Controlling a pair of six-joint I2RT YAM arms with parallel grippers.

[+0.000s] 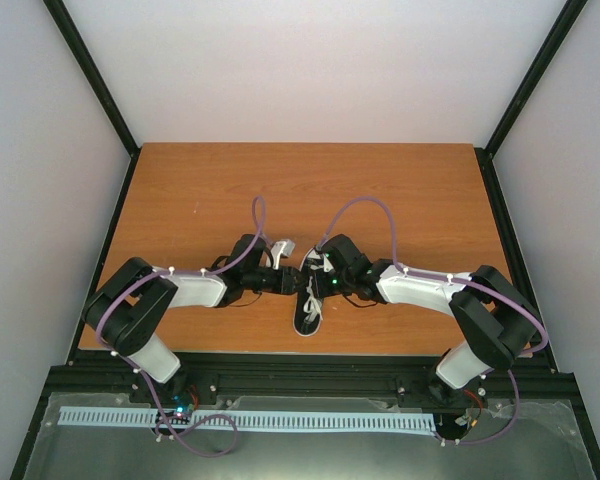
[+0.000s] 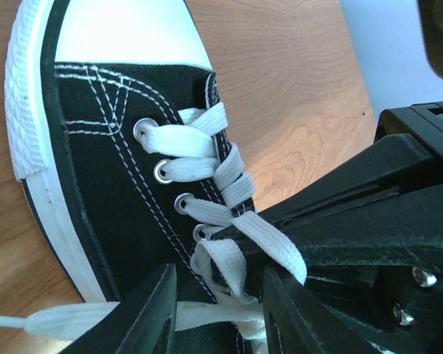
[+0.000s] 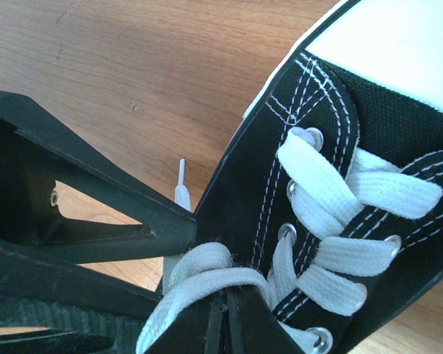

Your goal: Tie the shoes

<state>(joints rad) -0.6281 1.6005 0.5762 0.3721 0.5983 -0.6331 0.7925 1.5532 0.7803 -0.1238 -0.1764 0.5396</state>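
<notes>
The black sneaker with white toe cap lies mid-table, toe toward the far edge. It also shows in the left wrist view and the right wrist view. Both grippers meet over its laced top. My left gripper is open; its fingers straddle a small loop of white lace without pinching it. My right gripper is shut, with a white lace wrapped over its tips. That lace also lies across the right gripper's finger in the left wrist view. A loose lace end rests on the table.
The wooden table is bordered by black frame rails and white walls. A white slotted cable duct runs along the front, below the arm bases. Purple cables loop over both arms.
</notes>
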